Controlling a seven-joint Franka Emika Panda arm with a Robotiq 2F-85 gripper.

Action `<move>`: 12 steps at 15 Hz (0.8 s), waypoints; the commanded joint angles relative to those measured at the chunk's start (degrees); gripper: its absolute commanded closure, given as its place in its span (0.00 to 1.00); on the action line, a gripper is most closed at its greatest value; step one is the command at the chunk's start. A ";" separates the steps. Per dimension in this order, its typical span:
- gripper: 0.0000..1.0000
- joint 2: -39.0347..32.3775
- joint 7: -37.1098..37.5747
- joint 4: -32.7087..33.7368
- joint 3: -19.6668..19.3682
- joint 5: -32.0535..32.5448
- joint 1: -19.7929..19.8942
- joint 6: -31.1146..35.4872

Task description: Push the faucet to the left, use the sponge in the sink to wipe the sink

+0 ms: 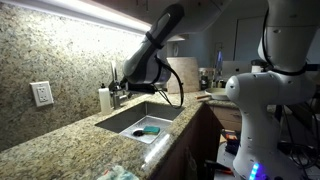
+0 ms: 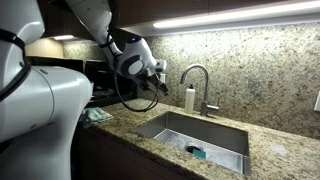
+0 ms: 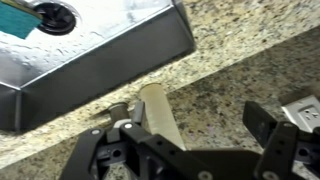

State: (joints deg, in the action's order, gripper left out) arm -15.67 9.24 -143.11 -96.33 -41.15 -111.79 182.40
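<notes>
Pincer (image 3: 180, 128), granite countertop (image 1: 60, 140), steel sink (image 2: 205, 132), lit backsplash (image 2: 262, 60)

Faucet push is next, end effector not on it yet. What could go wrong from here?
1. The short white soap dispenser bottle stands right beside the tall silver gooseneck faucet. In the wrist view it appears between the open end effector's fingers, so the push may tip it instead.
2. The small teal sponge lies near the drain of the grey steel sink; a wipe might drag it onto the drain.
</notes>
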 commanded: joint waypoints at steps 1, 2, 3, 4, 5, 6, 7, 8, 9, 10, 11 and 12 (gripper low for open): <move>0.00 -12.22 1.23 -2.04 -11.94 -0.93 -4.68 -15.10; 0.00 -15.04 1.91 -2.07 -14.26 0.40 -4.36 -19.99; 0.00 -16.64 1.72 -1.85 -15.21 1.45 -3.02 -23.31; 0.00 -18.25 1.66 -1.50 -16.12 2.70 -1.95 -26.21; 0.00 -19.57 1.51 -0.99 -16.77 4.27 -0.73 -28.67; 0.00 -20.36 1.40 -0.57 -17.11 5.40 0.12 -29.91; 0.00 -19.21 -0.27 0.24 -17.71 5.72 -0.01 -29.06; 0.00 -16.97 0.22 0.02 -16.40 4.20 -0.13 -27.20; 0.00 -17.57 0.27 0.19 -16.69 4.76 0.10 -27.27; 0.00 -17.77 0.29 0.26 -16.80 4.95 0.09 -27.27; 0.00 -17.82 0.29 0.28 -16.81 5.00 0.08 -27.27; 0.00 -17.83 0.29 0.28 -16.81 5.01 0.08 -27.27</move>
State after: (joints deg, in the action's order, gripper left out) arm -33.61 9.38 -142.87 -113.33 -36.28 -111.89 155.00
